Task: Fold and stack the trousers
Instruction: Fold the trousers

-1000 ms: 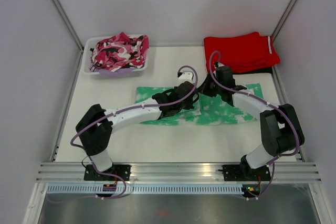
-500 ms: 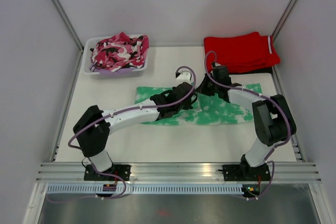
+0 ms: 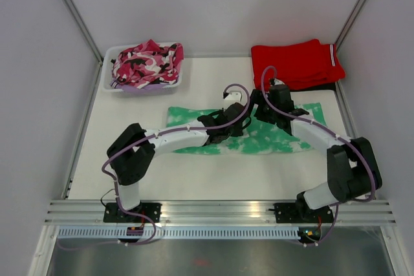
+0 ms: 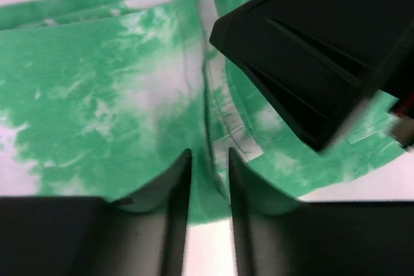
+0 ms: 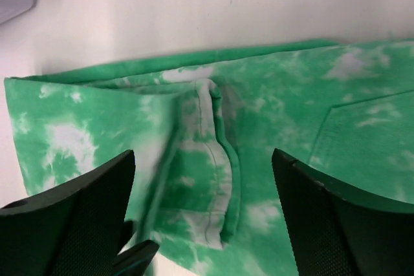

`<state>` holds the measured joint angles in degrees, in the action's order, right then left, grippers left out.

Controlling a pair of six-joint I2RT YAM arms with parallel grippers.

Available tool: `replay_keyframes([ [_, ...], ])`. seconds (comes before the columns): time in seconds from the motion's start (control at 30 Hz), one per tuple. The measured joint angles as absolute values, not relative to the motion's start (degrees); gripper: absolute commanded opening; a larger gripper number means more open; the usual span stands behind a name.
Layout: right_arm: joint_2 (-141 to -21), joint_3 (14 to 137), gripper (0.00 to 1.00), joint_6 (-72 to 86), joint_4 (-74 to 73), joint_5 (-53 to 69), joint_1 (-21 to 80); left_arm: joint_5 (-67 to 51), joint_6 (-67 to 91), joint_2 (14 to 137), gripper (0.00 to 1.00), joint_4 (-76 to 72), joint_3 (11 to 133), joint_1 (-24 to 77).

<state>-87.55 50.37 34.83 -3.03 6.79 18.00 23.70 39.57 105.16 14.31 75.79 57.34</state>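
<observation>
The worktop [image 3: 194, 179] carries the mint tie-dye trousers [image 3: 272, 139] as a long flat strip across the centre of the top view, below the folded red trousers [image 3: 294, 63] at upper right. Folding looks half done; the next move calls for gripping one end and doubling it over. The right pincer [image 5: 202, 159] hangs wide apart and empty above a turned-over hem. The left pincer [image 4: 209, 156] stands only narrowly apart, low over the same cloth.
</observation>
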Motion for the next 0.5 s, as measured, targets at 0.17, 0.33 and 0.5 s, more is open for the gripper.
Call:
replay_keyframes([
  [0.17, -80.6, 49.3, 0.98, 34.2, -5.3, 3.9, 18.0, 20.7, 40.7, 106.5, 0.77, 14.2, 76.2, 57.4],
  [0.33, -76.1, 48.5, 0.98, 33.6, -6.2, 0.0, 17.6, 20.2, 41.3, 106.5, 0.92, 14.1, 76.2, 57.5],
  [0.5, -74.1, 47.9, 0.98, 32.9, -7.4, -1.4, 17.6, 20.9, 41.3, 105.5, 0.96, 14.9, 76.2, 57.6],
])
